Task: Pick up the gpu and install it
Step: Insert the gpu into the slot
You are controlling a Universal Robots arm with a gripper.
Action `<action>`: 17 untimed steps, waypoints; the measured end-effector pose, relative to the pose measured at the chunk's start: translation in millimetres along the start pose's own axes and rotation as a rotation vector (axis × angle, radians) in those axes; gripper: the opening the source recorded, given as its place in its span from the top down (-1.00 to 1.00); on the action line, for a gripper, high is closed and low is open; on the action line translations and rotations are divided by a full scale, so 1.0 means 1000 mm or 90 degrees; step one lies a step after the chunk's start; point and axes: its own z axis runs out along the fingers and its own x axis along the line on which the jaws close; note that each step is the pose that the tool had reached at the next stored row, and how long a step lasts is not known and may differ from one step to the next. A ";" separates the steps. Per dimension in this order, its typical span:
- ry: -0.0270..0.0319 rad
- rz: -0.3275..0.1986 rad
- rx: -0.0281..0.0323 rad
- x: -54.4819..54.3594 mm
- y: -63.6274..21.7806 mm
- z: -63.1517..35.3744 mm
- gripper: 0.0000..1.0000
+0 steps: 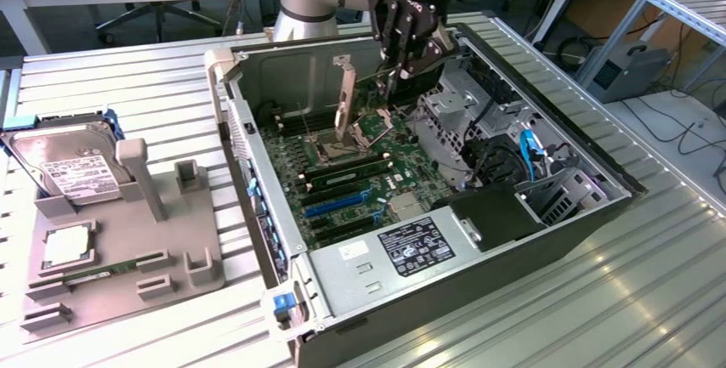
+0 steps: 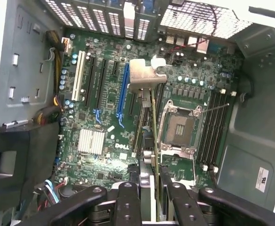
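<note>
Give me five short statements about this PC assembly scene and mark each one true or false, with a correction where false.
1. The gripper holds the gpu edge-on above the motherboard. True.
2. The gpu is already seated in the blue slot. False: it hangs above the board, not in any slot.
3. A hard drive stands on the grey fixture to the exterior view's left of the computer case. True.
4. The CPU socket has a cooler mounted on it. False: the socket is bare, with its frame exposed.
5. The computer case has its side panel closed. False: it lies open, showing the inside.
</note>
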 end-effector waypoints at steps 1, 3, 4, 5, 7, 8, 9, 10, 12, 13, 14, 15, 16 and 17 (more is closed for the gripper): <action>0.0002 0.012 0.0004 0.000 0.0001 0.0005 0.45; 0.0007 0.035 0.0010 0.000 0.0000 0.0014 0.45; 0.0009 0.045 0.0013 0.000 0.0001 0.0019 0.45; 0.0011 0.056 0.0016 0.000 0.0001 0.0025 0.45; 0.0015 0.075 0.0022 0.000 0.0001 0.0037 0.45; 0.0017 0.083 0.0024 0.000 0.0001 0.0042 0.45; 0.0019 0.088 0.0025 0.000 0.0001 0.0045 0.45; 0.0020 0.090 0.0026 0.000 0.0001 0.0045 0.45; 0.0020 0.090 0.0026 0.000 0.0002 0.0045 0.45; 0.0019 0.090 0.0026 0.000 0.0001 0.0046 0.45; 0.0019 0.090 0.0026 0.000 0.0001 0.0046 0.45; 0.0019 0.090 0.0026 0.000 0.0001 0.0046 0.45; 0.0018 0.090 0.0021 0.000 0.0002 0.0048 0.45; 0.0015 0.090 0.0002 0.000 0.0001 0.0051 0.45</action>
